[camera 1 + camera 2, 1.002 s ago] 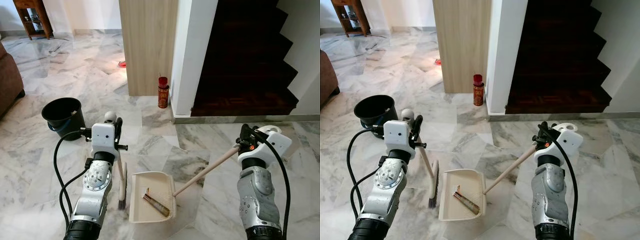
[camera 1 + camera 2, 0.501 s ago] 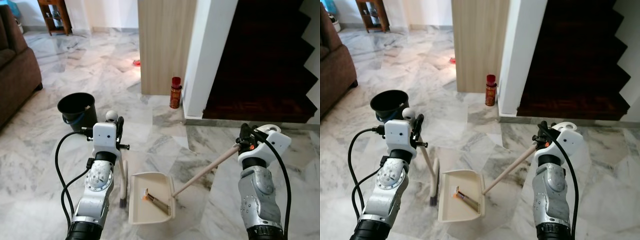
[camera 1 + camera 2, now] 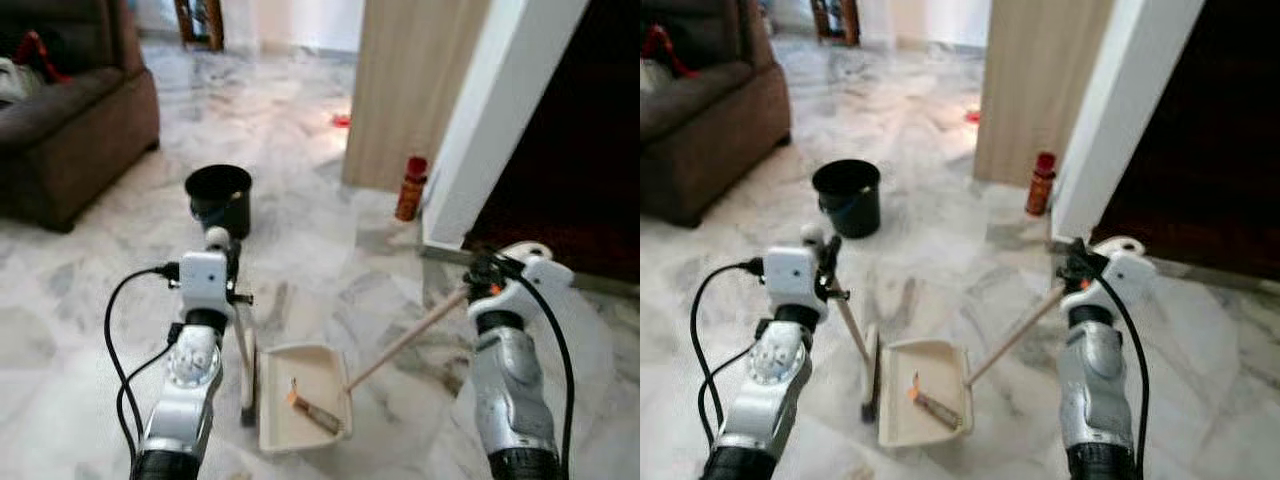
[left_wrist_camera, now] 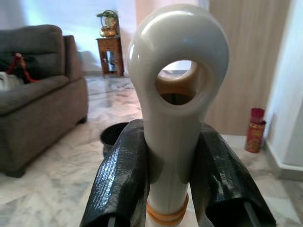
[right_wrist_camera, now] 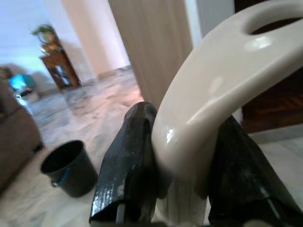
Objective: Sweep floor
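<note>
Broom handle (image 4: 173,123) pinched in my left gripper (image 4: 175,175), dustpan handle (image 5: 208,109) pinched in my right gripper (image 5: 182,165), dustpan (image 3: 300,395) on marble, no legible writing.

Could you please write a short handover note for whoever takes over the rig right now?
Left gripper: fingers shut on the broom handle, brush on the floor beside the dustpan.
Right gripper: fingers shut on the dustpan's long handle.
Done: a piece of brown debris lies in the dustpan.
Left: probably carry it to the black bucket ahead on the left, near the sofa, and empty it.
</note>
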Robot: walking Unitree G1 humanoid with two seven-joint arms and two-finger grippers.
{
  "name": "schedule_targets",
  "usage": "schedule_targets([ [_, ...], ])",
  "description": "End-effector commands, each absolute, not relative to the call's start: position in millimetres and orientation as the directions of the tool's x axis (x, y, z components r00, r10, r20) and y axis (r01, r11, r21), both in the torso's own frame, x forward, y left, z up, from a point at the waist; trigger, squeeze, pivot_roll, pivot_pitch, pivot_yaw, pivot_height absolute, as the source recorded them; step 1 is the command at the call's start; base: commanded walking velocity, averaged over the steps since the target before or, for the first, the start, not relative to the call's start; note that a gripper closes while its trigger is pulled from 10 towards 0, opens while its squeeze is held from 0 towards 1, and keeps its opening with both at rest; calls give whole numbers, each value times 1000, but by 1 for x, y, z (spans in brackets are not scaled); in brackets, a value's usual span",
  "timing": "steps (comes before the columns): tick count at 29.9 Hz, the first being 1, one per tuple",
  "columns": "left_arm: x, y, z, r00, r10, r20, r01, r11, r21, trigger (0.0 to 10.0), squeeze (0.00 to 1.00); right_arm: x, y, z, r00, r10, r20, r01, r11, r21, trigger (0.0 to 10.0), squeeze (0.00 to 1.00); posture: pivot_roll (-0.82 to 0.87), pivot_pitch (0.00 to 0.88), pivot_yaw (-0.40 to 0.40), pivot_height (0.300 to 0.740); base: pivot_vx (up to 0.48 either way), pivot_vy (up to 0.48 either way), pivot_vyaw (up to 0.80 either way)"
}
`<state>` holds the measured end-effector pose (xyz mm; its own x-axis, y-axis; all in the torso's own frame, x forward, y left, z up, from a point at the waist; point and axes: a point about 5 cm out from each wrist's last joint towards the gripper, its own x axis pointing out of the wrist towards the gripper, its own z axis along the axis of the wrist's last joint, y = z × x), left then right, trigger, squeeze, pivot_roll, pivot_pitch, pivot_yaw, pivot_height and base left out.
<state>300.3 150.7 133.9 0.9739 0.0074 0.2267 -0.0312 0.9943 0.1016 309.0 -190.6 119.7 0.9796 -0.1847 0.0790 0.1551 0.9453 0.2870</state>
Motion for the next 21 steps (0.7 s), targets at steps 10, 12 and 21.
schedule_targets([
  [10, 302, 143, 151, 955, -7, 297, -26, 994, 106, 10000, 0, 311, -198, 130, 973, -199, 113, 156, 940, 304, 10000, 0, 48, 0, -44, 740, 0, 0, 0],
  [12, 303, 143, 151, 955, -5, 296, -27, 994, 106, 10000, 0, 312, -198, 130, 974, -194, 116, 151, 942, 300, 10000, 0, 47, 0, -45, 740, 0, 0, 0],
  [21, 302, 142, 149, 957, -6, 291, -25, 994, 103, 10000, 0, 312, -196, 132, 976, -176, 130, 134, 950, 282, 10000, 0, 46, 0, -45, 740, 0, 0, 356],
])
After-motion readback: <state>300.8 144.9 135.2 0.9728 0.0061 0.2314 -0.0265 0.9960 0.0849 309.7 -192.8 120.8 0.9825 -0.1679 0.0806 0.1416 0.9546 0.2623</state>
